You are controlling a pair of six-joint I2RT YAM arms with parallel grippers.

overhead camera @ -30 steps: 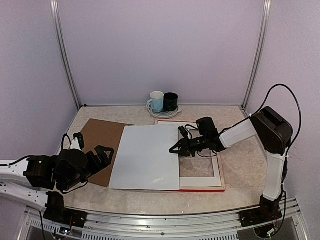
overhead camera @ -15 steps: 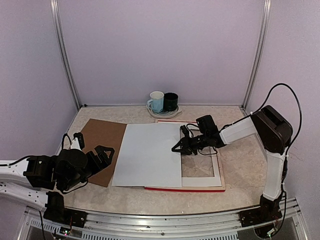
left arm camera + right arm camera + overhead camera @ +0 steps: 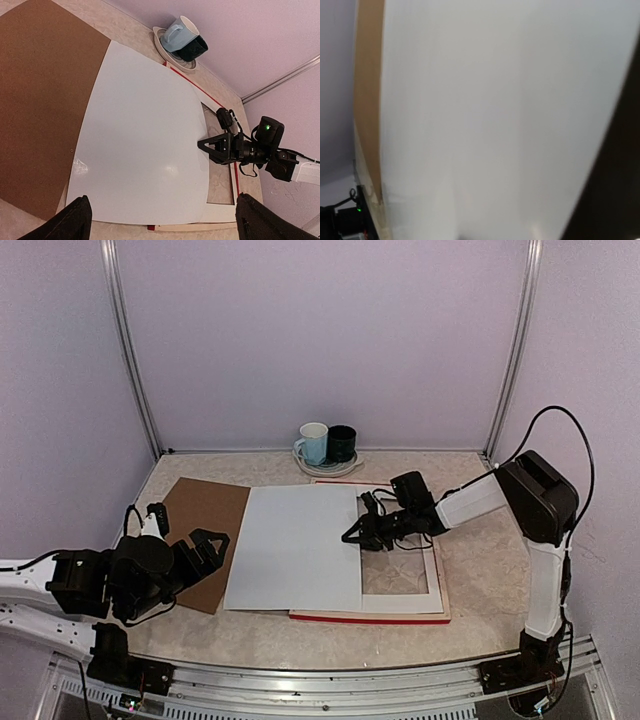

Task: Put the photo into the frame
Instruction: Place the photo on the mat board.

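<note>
Right pincer (image 3: 349,536) sits at the right edge of the photo (image 3: 295,548) - clamped on it or only touching, cannot tell. Photo lies white back up, covering the left part of the frame (image 3: 400,618) and overlapping the brown board (image 3: 200,525). White mat (image 3: 437,575) shows in the frame's right part. Left pincer (image 3: 165,222) is spread wide, holding nothing - high above the board's near-left side.

the photo (image 3: 295,545) lies white back up, flat, overlapping the left part of the red-edged frame (image 3: 400,619)
</note>
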